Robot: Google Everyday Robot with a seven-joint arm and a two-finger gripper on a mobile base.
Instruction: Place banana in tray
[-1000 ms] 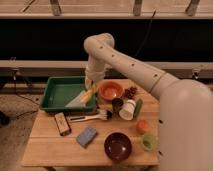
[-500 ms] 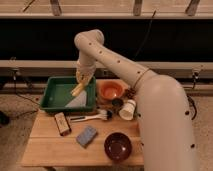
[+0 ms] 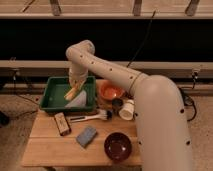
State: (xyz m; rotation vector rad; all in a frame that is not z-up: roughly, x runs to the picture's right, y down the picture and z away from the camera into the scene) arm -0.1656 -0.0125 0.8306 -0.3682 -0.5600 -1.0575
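The dark-green tray (image 3: 52,95) stands at the back left of the wooden table. The pale-yellow banana (image 3: 71,92) hangs tilted over the tray's middle, just above a white sheet (image 3: 79,100) lying in the tray. My gripper (image 3: 75,86) is at the end of the white arm, directly over the tray, opening at the banana's upper end.
An orange bowl (image 3: 110,91) sits right of the tray. A white cup (image 3: 127,109), a white-handled brush (image 3: 91,116), a dark maroon bowl (image 3: 118,145), a grey-blue sponge (image 3: 86,135) and a small dark packet (image 3: 62,123) lie on the table (image 3: 45,150).
The arm has swung further left over the tray, carrying the banana, and has come lower into the tray.
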